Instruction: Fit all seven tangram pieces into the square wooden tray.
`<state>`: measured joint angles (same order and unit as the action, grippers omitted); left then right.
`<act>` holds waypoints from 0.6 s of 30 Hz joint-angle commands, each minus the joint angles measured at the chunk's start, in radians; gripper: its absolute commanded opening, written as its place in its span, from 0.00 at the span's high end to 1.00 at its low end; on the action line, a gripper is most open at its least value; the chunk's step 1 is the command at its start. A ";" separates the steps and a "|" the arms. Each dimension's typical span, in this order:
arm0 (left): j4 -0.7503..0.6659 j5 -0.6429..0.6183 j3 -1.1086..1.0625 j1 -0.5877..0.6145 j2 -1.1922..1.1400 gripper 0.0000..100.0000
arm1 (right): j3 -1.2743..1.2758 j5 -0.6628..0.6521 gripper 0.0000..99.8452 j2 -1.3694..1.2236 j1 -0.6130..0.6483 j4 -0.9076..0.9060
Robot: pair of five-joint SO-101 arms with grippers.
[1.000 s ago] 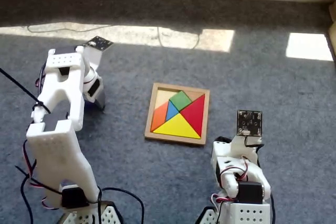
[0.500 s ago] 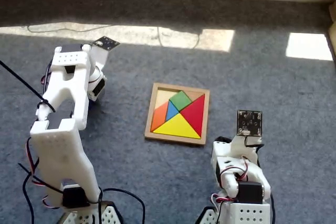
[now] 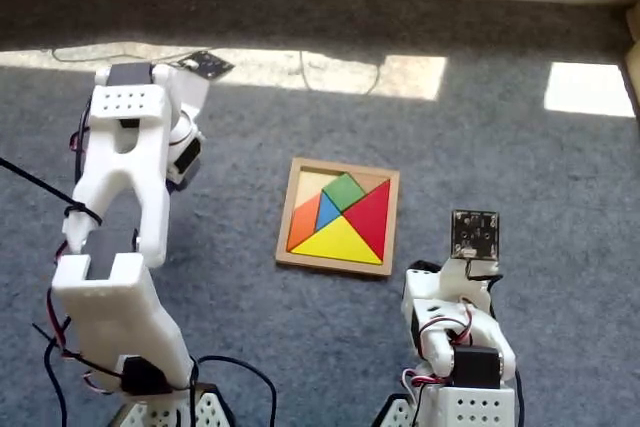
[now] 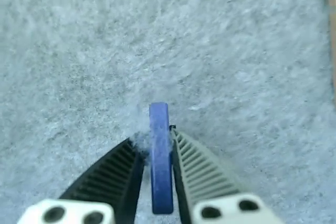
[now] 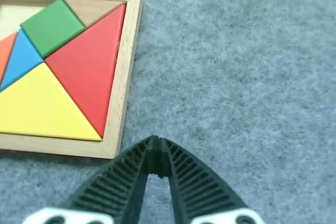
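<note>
- Tray [image 3: 340, 165]: lies flat on the grey carpet [image 3: 520, 177], between the two arms.
- Tray contents: yellow triangle [image 3: 340, 242], red triangle [image 3: 368, 215], green square [image 3: 345, 190], light-blue triangle [image 3: 325, 209] and orange piece [image 3: 304, 219], all seated flat and edge to edge. Bare wood shows at the far-left corner and along the far edge between the green square and the red triangle.
- Left gripper [image 4: 156, 135]: jaws pinch a dark-blue piece [image 4: 159, 156] held on edge, above the carpet and well apart from the tray.
- Right gripper [image 5: 157, 153]: jaws pressed together, holding nothing, just beside the tray's near rim by the red triangle's corner.
- Right arm [image 3: 455, 337]: folded low at the near edge.
</note>
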<state>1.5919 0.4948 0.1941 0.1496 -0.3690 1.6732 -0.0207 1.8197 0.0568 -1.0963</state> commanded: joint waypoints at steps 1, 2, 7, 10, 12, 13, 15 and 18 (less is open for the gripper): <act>0.015 -0.035 0.038 -0.099 0.101 0.99 | 0.151 0.000 0.99 0.016 -0.010 0.001; 0.014 -0.058 0.038 -0.125 0.107 0.99 | 0.151 0.000 0.99 0.016 -0.012 0.001; 0.012 -0.129 0.047 -0.292 0.122 0.99 | 0.151 0.000 0.99 0.016 -0.012 0.001; 0.009 -0.170 0.048 -0.390 0.124 0.99 | 0.151 0.000 0.99 0.016 -0.012 0.001; -0.020 -0.195 0.047 -0.446 0.120 0.99 | 0.151 0.000 0.99 0.016 -0.012 0.001; -0.034 -0.207 0.047 -0.466 0.114 0.99 | 0.151 0.000 0.99 0.016 -0.012 0.001; -0.069 -0.227 0.047 -0.503 0.114 0.99 | 0.151 0.000 0.99 0.016 -0.012 0.001; -0.103 -0.239 0.044 -0.561 0.113 0.99 | 0.151 0.000 0.99 0.016 -0.012 0.001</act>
<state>1.5213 0.2770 0.1941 -0.3429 -0.3061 1.6732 -0.0207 1.8197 0.0568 -1.0963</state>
